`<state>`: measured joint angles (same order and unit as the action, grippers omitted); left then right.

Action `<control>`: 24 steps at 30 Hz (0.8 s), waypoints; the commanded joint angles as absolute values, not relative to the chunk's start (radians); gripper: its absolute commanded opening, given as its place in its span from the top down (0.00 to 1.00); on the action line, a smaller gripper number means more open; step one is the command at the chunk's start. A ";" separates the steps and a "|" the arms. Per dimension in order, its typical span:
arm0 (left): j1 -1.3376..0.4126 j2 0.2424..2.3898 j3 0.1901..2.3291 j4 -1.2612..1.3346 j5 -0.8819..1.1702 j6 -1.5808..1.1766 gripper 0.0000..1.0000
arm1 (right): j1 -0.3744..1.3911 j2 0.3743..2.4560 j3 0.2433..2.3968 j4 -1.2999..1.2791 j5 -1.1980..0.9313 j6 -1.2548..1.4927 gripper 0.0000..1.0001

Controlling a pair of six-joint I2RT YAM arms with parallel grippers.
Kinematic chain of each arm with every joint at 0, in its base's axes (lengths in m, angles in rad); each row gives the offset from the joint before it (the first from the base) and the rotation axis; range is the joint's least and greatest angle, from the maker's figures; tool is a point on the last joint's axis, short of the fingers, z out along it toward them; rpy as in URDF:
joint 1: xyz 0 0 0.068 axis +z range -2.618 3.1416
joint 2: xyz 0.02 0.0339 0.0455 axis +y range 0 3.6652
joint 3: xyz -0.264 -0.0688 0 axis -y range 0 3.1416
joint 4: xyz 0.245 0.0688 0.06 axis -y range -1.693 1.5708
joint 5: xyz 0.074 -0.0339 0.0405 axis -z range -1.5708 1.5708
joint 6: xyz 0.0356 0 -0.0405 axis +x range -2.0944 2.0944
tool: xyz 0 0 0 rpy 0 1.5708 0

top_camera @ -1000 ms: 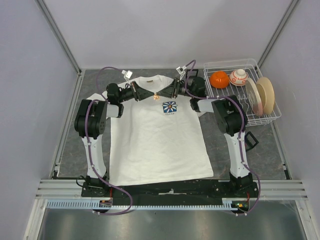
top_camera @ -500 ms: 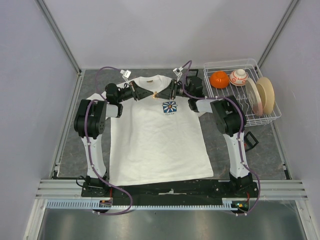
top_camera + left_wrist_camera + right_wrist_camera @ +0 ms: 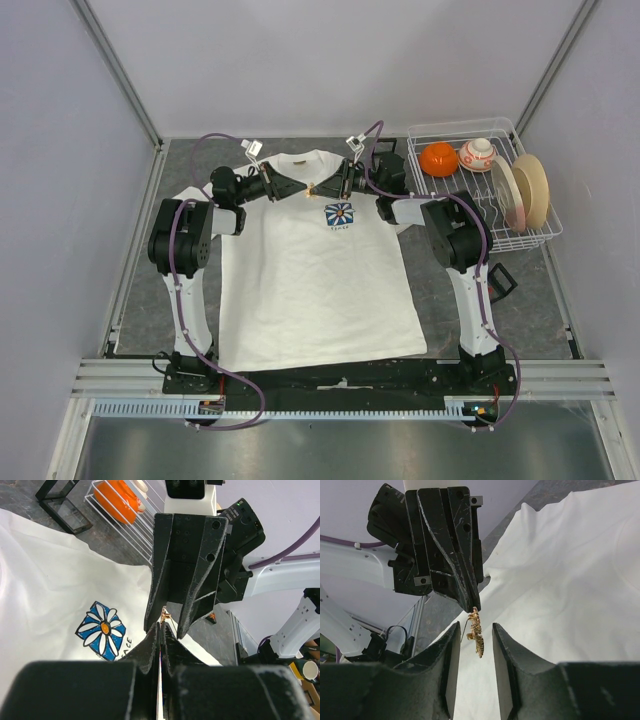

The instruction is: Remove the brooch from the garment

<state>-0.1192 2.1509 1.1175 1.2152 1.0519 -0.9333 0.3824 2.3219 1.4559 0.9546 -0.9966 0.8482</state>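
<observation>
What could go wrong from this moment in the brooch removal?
The brooch dangles from the very tips of the shut left gripper, so it may slip. The open right gripper flanks it narrowly; closing off-centre might knock it loose onto the garment.

Place: a robot test cell in a lab (nothing homely about it).
Enclosure: plain lilac panels (image 3: 330,60) on aluminium posts (image 3: 115,70), beyond the right gripper (image 3: 476,626).
Bench: grey mat (image 3: 540,290), extruded rail (image 3: 100,378) at the arm bases.
Props: wire rack (image 3: 440,188), off to that gripper's right.
</observation>
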 commanded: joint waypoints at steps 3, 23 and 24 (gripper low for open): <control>-0.115 2.163 1.150 1.295 1.089 -0.968 0.98 | 0.382 2.330 1.502 1.003 -1.002 0.842 0.66; -0.124 2.230 1.135 1.502 0.990 -1.206 0.98 | 0.420 2.330 1.520 0.934 -0.957 0.784 0.86; -0.124 2.229 1.129 1.508 0.977 -1.224 0.98 | 0.426 2.329 1.520 0.928 -0.953 0.767 0.86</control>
